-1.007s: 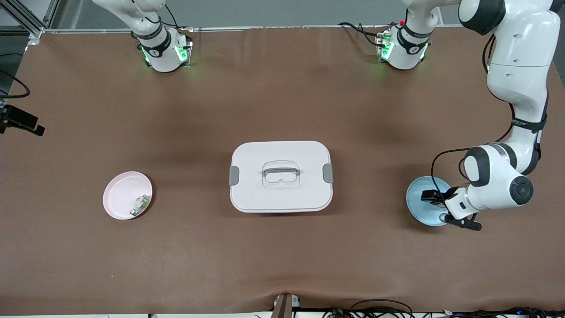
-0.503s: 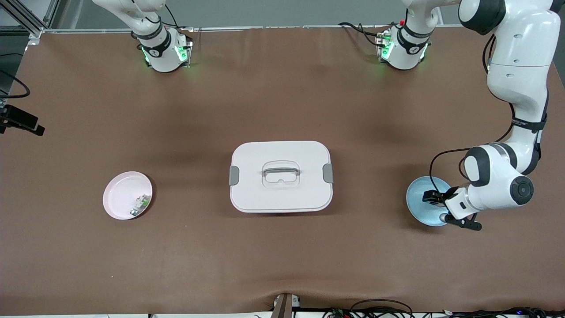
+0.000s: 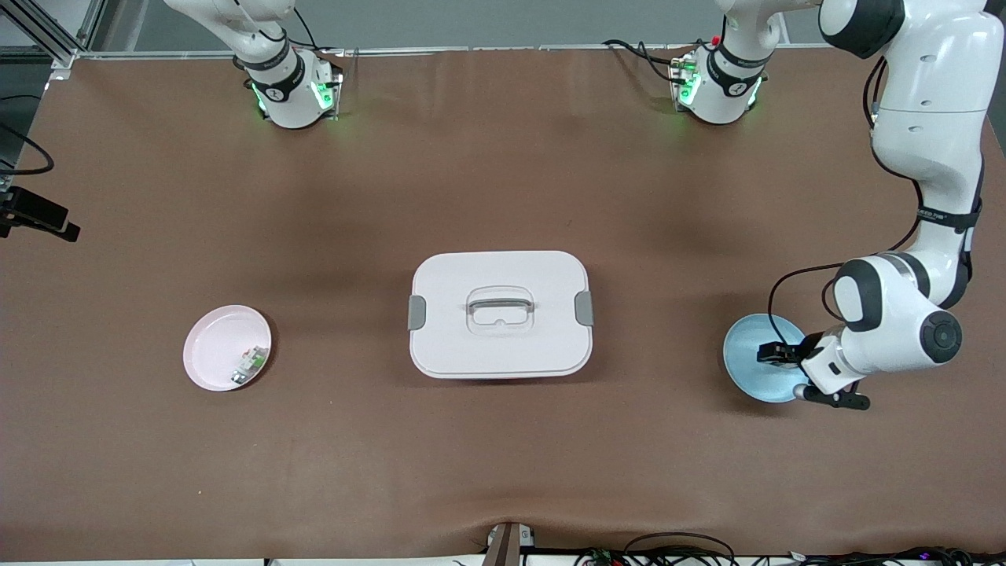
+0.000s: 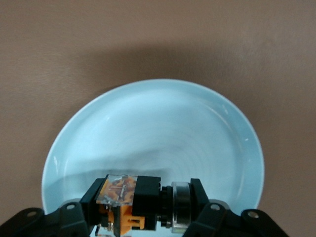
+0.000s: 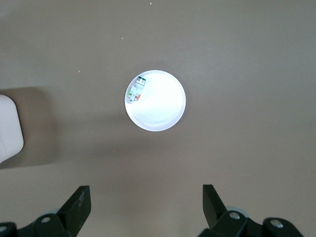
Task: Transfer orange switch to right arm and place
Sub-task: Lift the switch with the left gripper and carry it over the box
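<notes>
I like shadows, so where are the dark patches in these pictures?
Left wrist view: a soft shadow falls across the blue plate and the table above it. Right wrist view: a dim patch lies beside the white box. Front view: faint shadows edge the box.

We see a black-and-orange switch [image 4: 129, 201] over a pale blue plate [image 4: 148, 128], a pink plate [image 3: 214, 346] holding a white-and-green part [image 3: 250, 363], and a white box [image 3: 500, 314] with grey clips, all on a brown table [image 3: 503, 173].

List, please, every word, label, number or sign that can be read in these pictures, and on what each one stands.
No text can be read with certainty.
Left arm: a small dark marking on the band, too small to read.
Orange switch: no readable print.
White box: no lettering visible.
</notes>
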